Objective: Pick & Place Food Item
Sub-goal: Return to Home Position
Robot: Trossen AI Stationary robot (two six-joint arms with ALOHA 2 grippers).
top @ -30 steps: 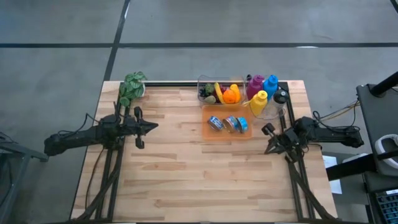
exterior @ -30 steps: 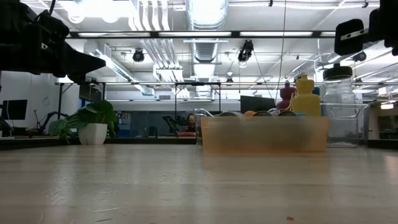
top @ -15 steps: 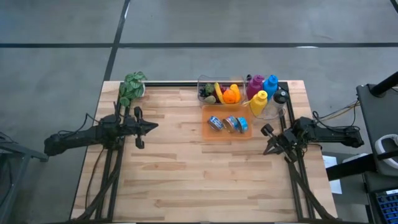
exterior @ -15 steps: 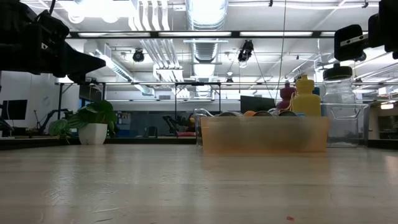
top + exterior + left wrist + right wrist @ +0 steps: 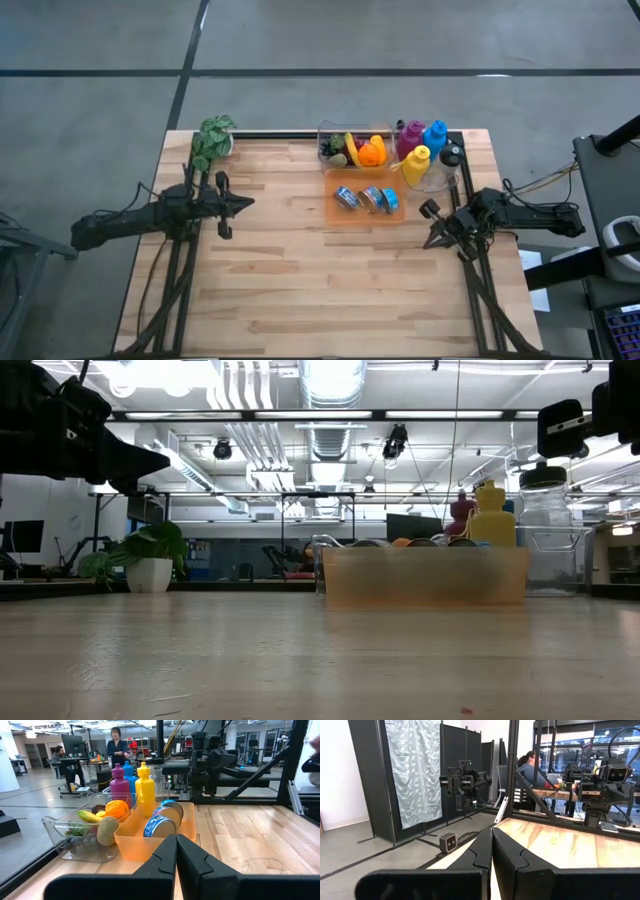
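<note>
Kiwi [image 5: 106,831] lay in the left transparent bin [image 5: 54,836], ahead and to one side of the left gripper [image 5: 176,842], whose arm reached level over the table [image 5: 300,270] with jaws pressed together, empty. Facing it across the table, the right gripper [image 5: 492,840] hung with jaws likewise closed on nothing.

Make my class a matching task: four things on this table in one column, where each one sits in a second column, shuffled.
Things:
1. potted plant
2. yellow bottle
3. tins
4. orange

Places:
A. orange bin
B. right clear bin
C. left clear bin
D. far left corner of the table

Pairs: 1-D, 2-B, 3-A, 4-C.
</note>
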